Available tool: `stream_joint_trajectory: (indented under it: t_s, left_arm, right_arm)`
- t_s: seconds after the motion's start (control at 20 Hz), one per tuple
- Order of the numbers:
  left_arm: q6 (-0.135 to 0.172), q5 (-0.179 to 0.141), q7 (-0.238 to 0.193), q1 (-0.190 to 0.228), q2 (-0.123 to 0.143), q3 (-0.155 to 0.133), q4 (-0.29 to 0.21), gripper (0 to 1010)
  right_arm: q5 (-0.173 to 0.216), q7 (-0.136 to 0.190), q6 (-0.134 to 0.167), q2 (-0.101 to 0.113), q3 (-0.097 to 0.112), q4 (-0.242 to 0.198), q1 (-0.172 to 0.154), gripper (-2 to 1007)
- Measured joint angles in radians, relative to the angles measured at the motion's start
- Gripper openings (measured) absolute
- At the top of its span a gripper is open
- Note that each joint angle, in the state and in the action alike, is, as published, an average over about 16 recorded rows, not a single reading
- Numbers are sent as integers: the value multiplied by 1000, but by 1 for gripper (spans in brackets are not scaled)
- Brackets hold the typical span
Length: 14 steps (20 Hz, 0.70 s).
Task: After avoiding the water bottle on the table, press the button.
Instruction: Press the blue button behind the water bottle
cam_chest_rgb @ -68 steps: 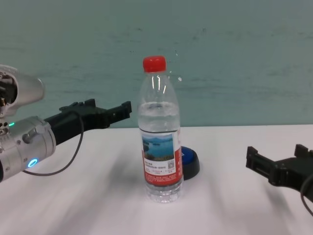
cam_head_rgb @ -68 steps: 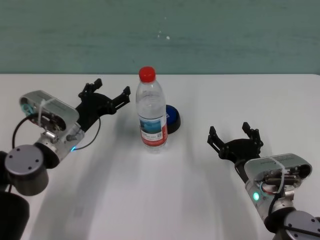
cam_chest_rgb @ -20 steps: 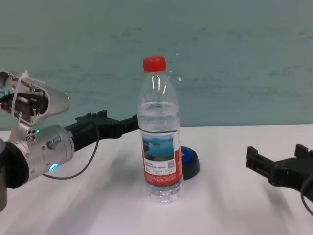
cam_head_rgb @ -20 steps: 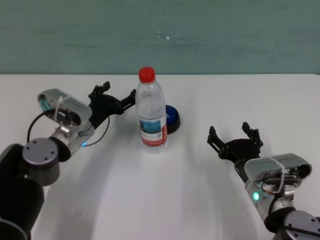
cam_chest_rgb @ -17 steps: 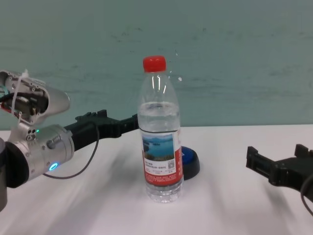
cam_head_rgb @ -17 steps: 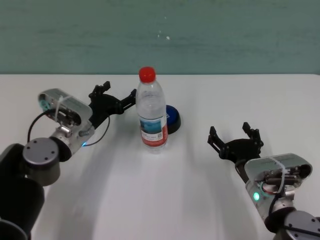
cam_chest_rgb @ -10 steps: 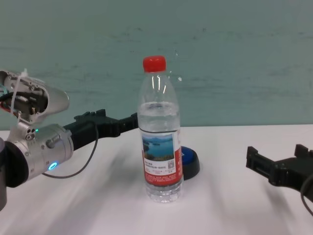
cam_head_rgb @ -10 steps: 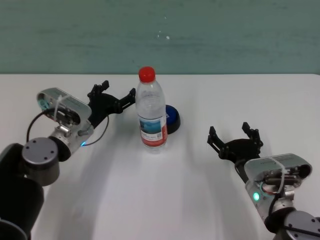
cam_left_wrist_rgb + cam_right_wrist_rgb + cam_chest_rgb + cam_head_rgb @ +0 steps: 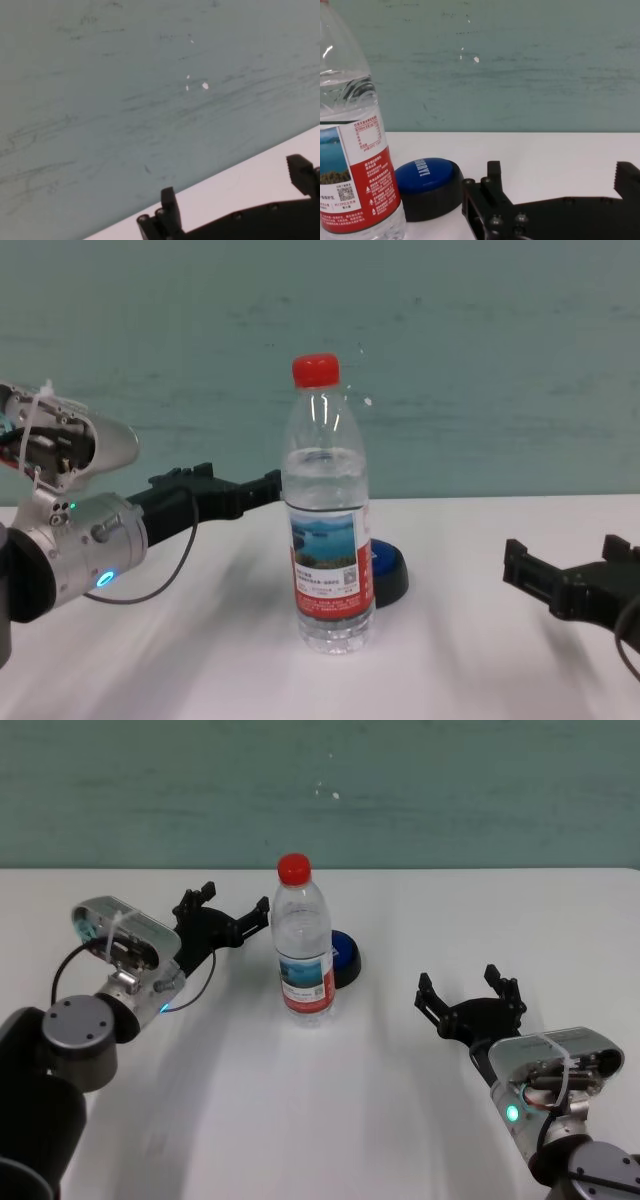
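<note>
The water bottle (image 9: 303,945) (image 9: 328,530) (image 9: 355,150) stands upright mid-table, clear with a red cap. Just behind it to the right sits the button (image 9: 346,956) (image 9: 389,571) (image 9: 427,177), a low blue dome on a black base. My left gripper (image 9: 235,902) (image 9: 228,485) (image 9: 235,190) hovers open at the bottle's left, at label height, its nearer fingertip very close to the bottle. It holds nothing. My right gripper (image 9: 467,985) (image 9: 565,555) (image 9: 560,172) rests open and empty low over the table (image 9: 300,1120), to the right of the button.
A teal wall (image 9: 400,790) rises behind the table's far edge. White tabletop lies between the right gripper and the button, and in front of the bottle.
Over the last few seconds my left arm reached in toward the bottle's left side. In the last second its gripper lifted slightly and eased back a little. The right arm, bottle and button stayed put.
</note>
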Motion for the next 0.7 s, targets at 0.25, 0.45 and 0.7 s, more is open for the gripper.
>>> stream_joint_trajectory:
  t_s: [0.25,0.45,0.7]
  left_arm:
    - [-1,-1,10,-5,1,-13,12,1010]
    - [-2,-3,20,-7,4,-28,20,1010]
    - [0,-8,30,-4,11,-49,21,1010]
  right_arm:
    - [0,0,0,0,0,0,0,1004]
    - [0,0,0,0,0,0,0,1004]
    - [0,0,0,0,0,0,0,1004]
